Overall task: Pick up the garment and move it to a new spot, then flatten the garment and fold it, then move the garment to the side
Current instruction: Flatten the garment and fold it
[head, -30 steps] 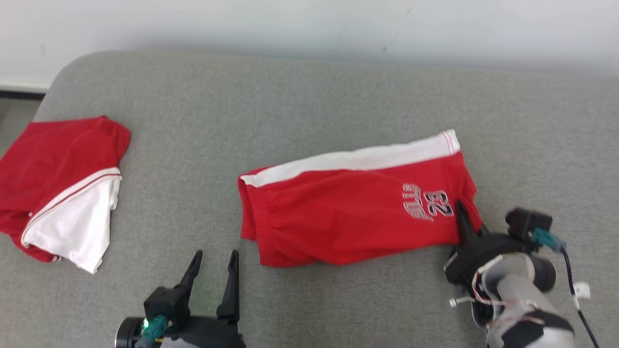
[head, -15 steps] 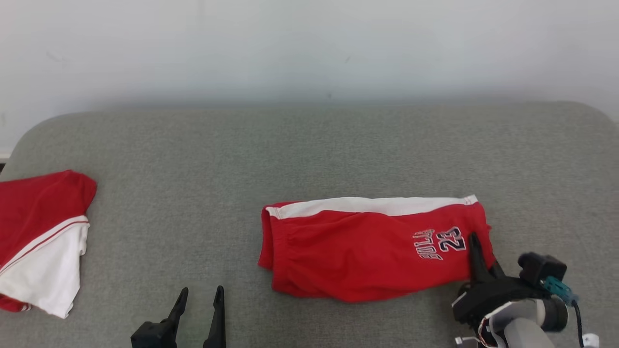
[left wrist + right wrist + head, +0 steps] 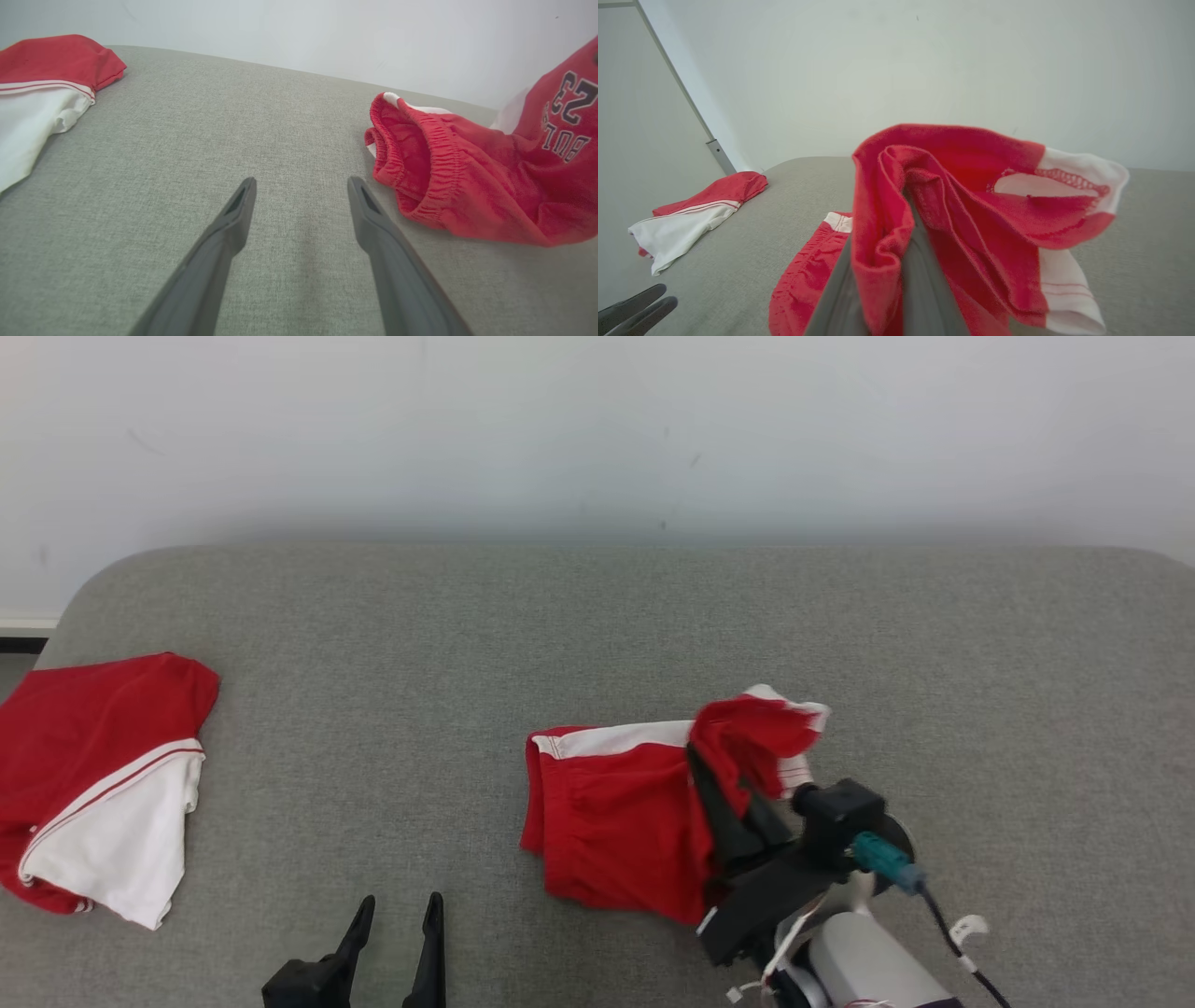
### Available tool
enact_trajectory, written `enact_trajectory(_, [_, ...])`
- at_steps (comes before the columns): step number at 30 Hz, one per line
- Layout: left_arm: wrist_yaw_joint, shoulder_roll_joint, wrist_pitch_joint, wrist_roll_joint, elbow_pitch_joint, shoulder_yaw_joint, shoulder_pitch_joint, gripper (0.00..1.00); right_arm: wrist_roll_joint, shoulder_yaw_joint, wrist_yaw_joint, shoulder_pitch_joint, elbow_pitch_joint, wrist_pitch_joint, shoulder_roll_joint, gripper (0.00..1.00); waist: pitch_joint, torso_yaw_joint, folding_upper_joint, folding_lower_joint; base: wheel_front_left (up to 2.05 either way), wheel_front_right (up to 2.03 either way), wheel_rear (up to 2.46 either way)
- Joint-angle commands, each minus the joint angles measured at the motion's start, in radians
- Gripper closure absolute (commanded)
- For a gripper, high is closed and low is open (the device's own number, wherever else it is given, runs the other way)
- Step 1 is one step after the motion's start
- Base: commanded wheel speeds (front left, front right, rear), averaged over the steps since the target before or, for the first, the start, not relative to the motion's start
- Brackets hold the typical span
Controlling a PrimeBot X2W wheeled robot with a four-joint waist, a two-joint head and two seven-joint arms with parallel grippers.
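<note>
While the right arm [image 3: 864, 961] reached in from the lower right of the head view, its pale forearm slanting up and leftward over the grey fabric-covered table [image 3: 597, 616], the right jaws were clamped shut on the leg end of the red basketball shorts [image 3: 607, 812]. Black wrist hardware with a teal plug [image 3: 882, 861] and a dark cable [image 3: 952, 933] sat just behind them. The left jaws rested low at the bottom left of the head view, their dark fingers [image 3: 219, 252] pointing away from the robot, spread wide and holding nothing, with bare table between them. A second red-and-white garment [image 3: 103, 775] lay crumpled at the table's far left edge, well apart from both arms, and a plain white wall [image 3: 597, 429] ran behind the table. Nothing lay between the left jaws and the shorts. The shorts' elastic waistband [image 3: 434, 154] and the near stretch of the white side stripe [image 3: 616, 739] lay flat on the table around its middle, just to the right of the left jaws. The other end, bearing the number 23 [image 3: 567, 93], was bunched and held up off the table. In the right wrist view its red folds [image 3: 962, 186] were pinched between the two fingers and draped over them, with the white hem [image 3: 1069, 289] hanging to the right.
</note>
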Motion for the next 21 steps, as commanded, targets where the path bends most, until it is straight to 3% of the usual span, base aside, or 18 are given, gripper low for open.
enact_trajectory(1, [0.004,0.0,-0.003,-0.006,0.002,-0.002,0.004,0.0,0.014,0.058,-0.002,-0.014,0.009,0.0,0.008,1.0,-0.003,0.022,0.0,0.0,0.0,0.0,0.0])
enact_trajectory(6, [0.008,0.0,-0.003,-0.012,0.005,-0.019,0.01,0.0,0.045,0.24,-0.002,-0.057,0.118,0.003,0.01,1.0,-0.009,0.063,0.0,0.0,0.0,0.0,0.0])
enact_trajectory(7, [0.009,0.0,-0.003,-0.012,0.006,-0.02,0.009,0.0,0.05,0.265,-0.002,-0.065,0.151,0.008,0.011,0.8,-0.009,0.068,0.0,0.0,0.0,0.0,0.0])
enact_trajectory(8, [0.01,0.0,-0.003,-0.011,0.005,-0.022,0.007,0.0,0.065,0.282,-0.002,-0.071,0.178,0.008,0.011,0.51,-0.009,0.075,0.0,0.0,0.0,0.0,0.0])
enact_trajectory(9, [0.012,0.0,-0.003,-0.011,0.006,-0.025,0.005,0.0,0.08,0.302,-0.002,-0.079,0.195,0.007,0.012,0.0,-0.01,0.08,0.0,0.0,0.0,0.0,0.0])
enact_trajectory(16, [0.026,0.0,-0.003,-0.004,-0.01,-0.01,0.012,0.0,0.185,0.417,-0.002,-0.087,0.232,-0.001,0.012,0.0,-0.013,0.062,0.0,0.0,0.0,0.0,0.0])
enact_trajectory(21, [0.032,0.0,-0.003,0.0,-0.022,0.006,0.02,0.0,0.206,0.365,-0.002,-0.07,0.163,-0.001,-0.008,0.0,-0.014,0.022,0.0,0.0,0.0,0.0,0.0])
